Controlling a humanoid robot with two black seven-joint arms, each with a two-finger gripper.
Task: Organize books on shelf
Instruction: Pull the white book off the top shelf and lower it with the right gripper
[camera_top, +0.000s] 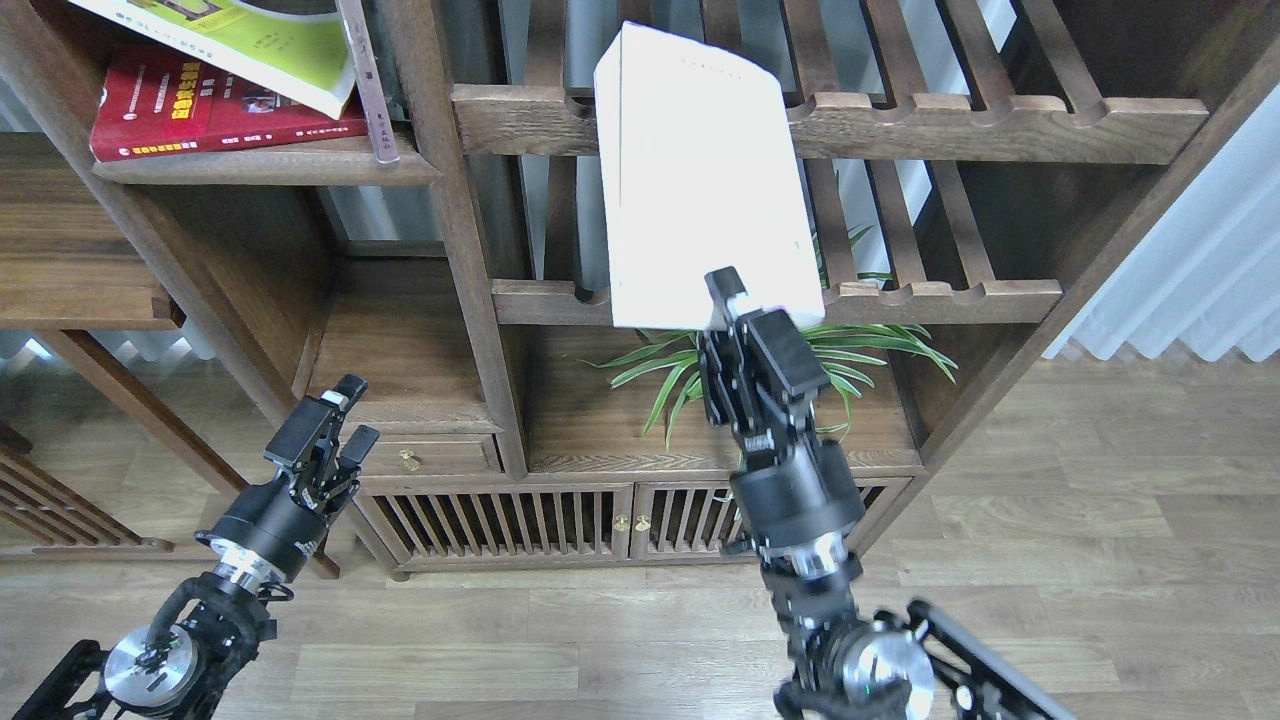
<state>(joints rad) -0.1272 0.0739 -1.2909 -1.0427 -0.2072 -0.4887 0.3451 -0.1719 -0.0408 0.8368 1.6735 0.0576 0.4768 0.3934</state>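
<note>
Head view: right gripper clamps the lower edge of the white-lavender paperback book, held aloft before the slatted shelves. Left gripper empty, fingers slightly parted, low. Dark red book and lime-green book lie on the solid dark brown shelf board.

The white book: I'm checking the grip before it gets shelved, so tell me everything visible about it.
The white book is a thick, plain, pale paperback with faint print near its top. It is held up, tilted, in front of the slatted shelves. The right gripper clamps its lower edge. Nothing else touches it.
</note>
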